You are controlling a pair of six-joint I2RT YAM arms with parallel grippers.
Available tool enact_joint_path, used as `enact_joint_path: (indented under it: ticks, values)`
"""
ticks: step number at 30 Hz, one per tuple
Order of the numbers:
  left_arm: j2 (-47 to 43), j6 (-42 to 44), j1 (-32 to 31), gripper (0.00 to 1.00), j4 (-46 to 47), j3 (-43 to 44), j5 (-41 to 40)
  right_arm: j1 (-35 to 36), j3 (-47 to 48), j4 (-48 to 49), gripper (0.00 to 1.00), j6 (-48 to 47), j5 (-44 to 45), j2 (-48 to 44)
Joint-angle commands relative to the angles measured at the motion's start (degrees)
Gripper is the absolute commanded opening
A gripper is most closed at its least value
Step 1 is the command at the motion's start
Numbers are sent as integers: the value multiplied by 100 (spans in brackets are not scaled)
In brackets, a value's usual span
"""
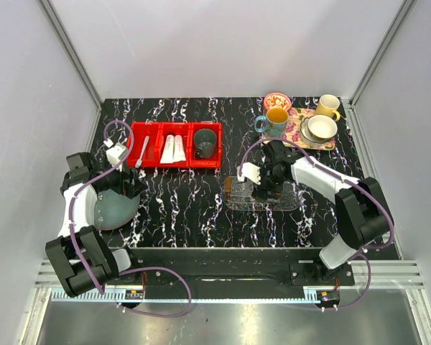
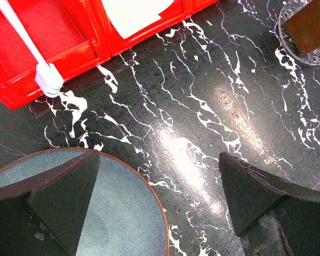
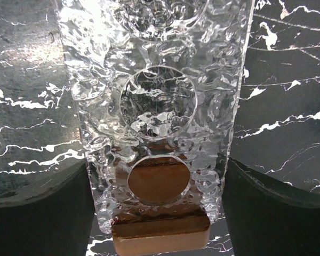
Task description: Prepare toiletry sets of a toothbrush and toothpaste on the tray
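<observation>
Far left: bin [image 1: 176, 167] w/ toothbrush [image 1: 142, 152] in L compartment, toothpaste [image 1: 173, 149] in mid, mug [image 1: 205, 142] in R. Centre-right: tray [image 1: 237, 195], nearer than mug tray [image 1: 296, 133] at far right. Plate [image 1: 115, 210] near left.

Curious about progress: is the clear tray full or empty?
Empty where visible: the tray shows bare glassy wells, and the toothbrush and toothpaste lie in the red bin.

Top camera looked down from behind the arm bases, taking in the whole table [image 1: 187, 215]. Left wrist camera faced down, near the red bin [image 2: 69, 53]. Right wrist camera sat tight over the tray [image 3: 154, 106], which all three shared.
</observation>
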Motion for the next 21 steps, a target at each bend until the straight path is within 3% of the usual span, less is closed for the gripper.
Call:
enact_joint_path:
  ticks: [1,9,21]
  values:
    - [-90,179,38,99,207,49,239,-33,211,-41,92,-157,150,107]
    - [-81,179,38,99,216,76,266,-42,342,-120,100,-130,124,55]
    - [-186,30,38,99,207,172,432,-33,878,-480,100,116,-78,-472]
